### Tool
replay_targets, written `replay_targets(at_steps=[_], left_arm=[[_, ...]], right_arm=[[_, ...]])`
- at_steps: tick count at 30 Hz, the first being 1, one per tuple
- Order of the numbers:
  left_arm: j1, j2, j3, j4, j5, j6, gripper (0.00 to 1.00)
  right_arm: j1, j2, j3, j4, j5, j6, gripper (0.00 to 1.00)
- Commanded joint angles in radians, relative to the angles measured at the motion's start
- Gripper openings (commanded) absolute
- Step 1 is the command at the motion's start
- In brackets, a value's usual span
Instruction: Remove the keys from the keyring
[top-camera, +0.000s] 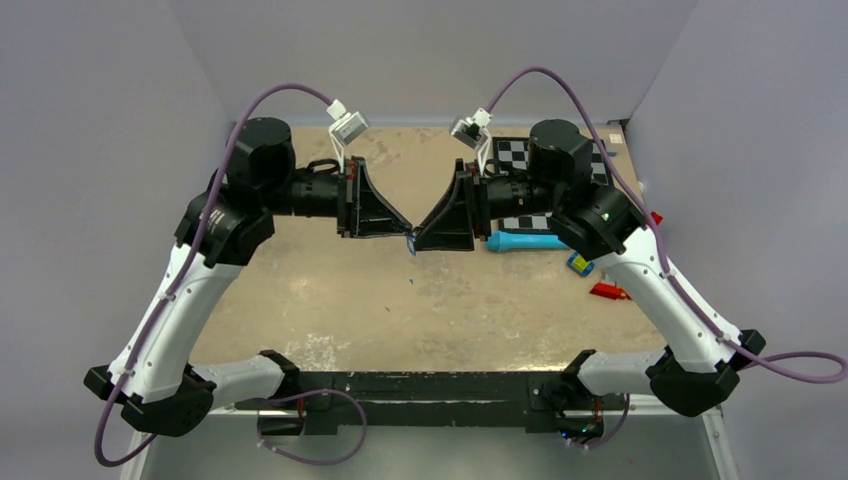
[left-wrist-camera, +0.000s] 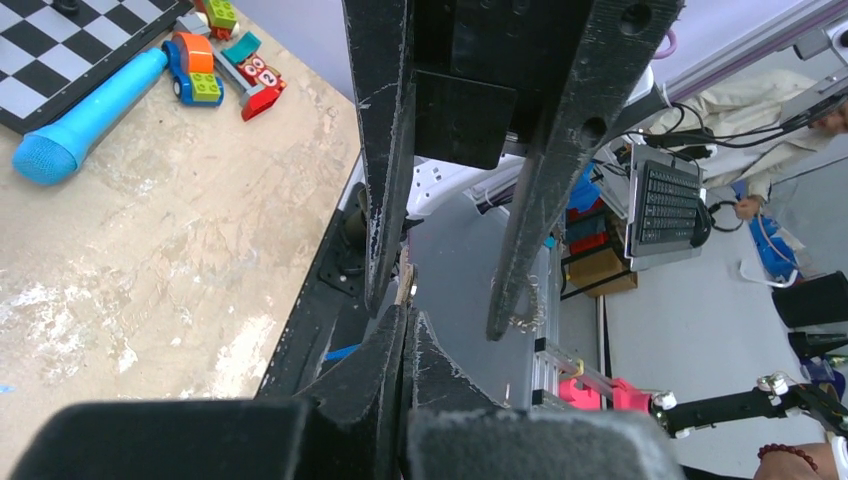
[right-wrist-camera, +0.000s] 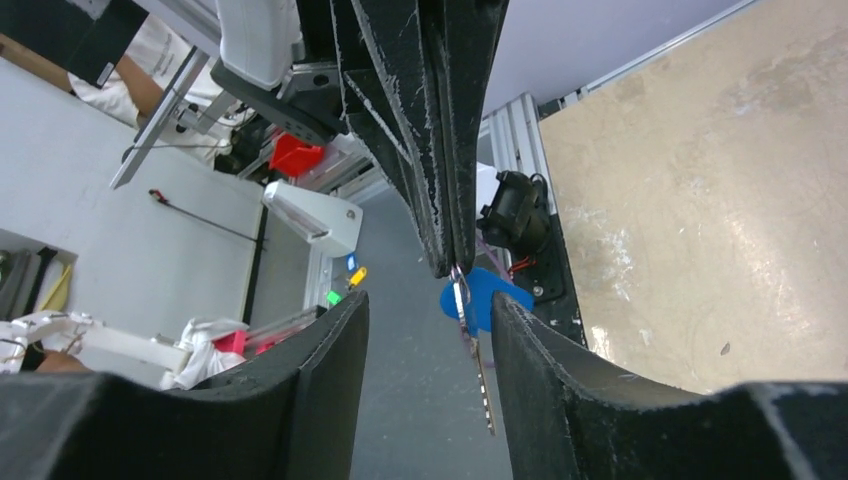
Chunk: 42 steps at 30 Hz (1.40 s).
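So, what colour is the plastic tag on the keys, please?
The tag is bright blue, clearest in the right wrist view.

left pincer (left-wrist-camera: 408, 325) clamped tight | right pincer (right-wrist-camera: 428, 305) jaws apart | tips facing

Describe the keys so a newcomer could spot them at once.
Look above the middle of the tan table, where the shut left gripper meets the open right gripper tip to tip. The keys hang from the left one: thin grey metal on a bright blue oval tag. Unlike the light-blue tube on the table, they are tiny and dangle in mid-air.
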Motion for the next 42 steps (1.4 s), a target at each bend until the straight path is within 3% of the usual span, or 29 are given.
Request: replay_targets(at_steps=[1,6,18,30,42], left_arm=[[-0.005,-0.021,0.022,0.042,-0.021,-0.011,0.0],[-0.005,-0.029,0.023,0.052,-0.023,-0.019,0.0],[-0.004,-0.037,0.022,0.051,-0.012,-0.028,0.0],[-0.005,-0.046,0.013,0.056,-0.032,-0.033,0.0],[-0.005,-0.098,-0.101,0.238,-0.101,-0.177,0.0]], right_arm=[[0.001,-0.01,0.035,0.027,-0.031,-0.002,0.52],[-0.002,-0.018,0.033,0.029,-0.031,-0.003,0.49],[-0.009,-0.017,0.026,0.067,-0.031,0.018,0.29],[-0.009,-0.012,0.021,0.099,-0.043,0.041,0.02],[-0.009,-0.018,-0.01,0.221,-0.014,0.123,0.0]])
